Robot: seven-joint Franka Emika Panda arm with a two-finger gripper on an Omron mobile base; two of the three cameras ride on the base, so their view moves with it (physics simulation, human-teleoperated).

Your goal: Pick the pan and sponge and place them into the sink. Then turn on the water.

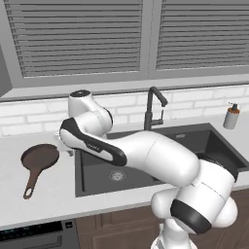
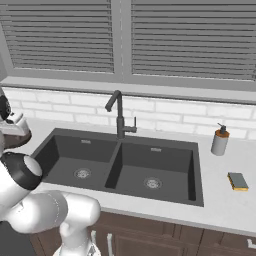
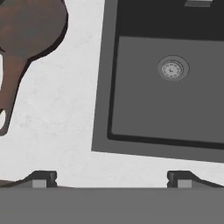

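The dark-brown pan [image 1: 39,156] lies on the counter left of the sink [image 1: 97,170], its long handle pointing toward the front edge. In the hand view the pan [image 3: 30,26] sits at the top left and the sink's left basin [image 3: 144,96] with its drain on the right. My gripper [image 3: 111,179] is open with nothing between its fingers, hovering over the strip of counter between pan and sink. From the left base view the gripper [image 1: 66,147] is mostly hidden behind the arm. The yellow sponge [image 2: 238,181] lies on the counter right of the sink [image 2: 100,150]. The black faucet [image 2: 119,117] stands behind the divider; no water runs.
A soap-pump bottle [image 2: 220,140] stands at the back right of the sink. A white-tiled wall and shuttered window close off the back. A stove edge [image 1: 34,233] shows below the counter at the front left. My arm stretches across the left basin.
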